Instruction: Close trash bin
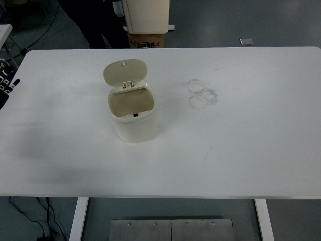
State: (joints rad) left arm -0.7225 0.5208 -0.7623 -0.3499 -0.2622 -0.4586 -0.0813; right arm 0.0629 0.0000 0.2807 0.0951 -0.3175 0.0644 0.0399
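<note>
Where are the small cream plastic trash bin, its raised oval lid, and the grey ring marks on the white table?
cream plastic trash bin (135, 128): head view, front wall.
raised oval lid (124, 71): head view, inner face.
grey ring marks (202, 93): head view, middle of smudges.

Dark object (7, 85) cut off at left edge

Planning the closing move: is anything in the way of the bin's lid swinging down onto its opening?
Nothing visible is. The lid stands open, hinged at the far rim of the trash bin, and the opening below it looks empty. The table around the bin holds only faint ring marks off to the right. Only the left hand is partly in view, at the left edge.
</note>
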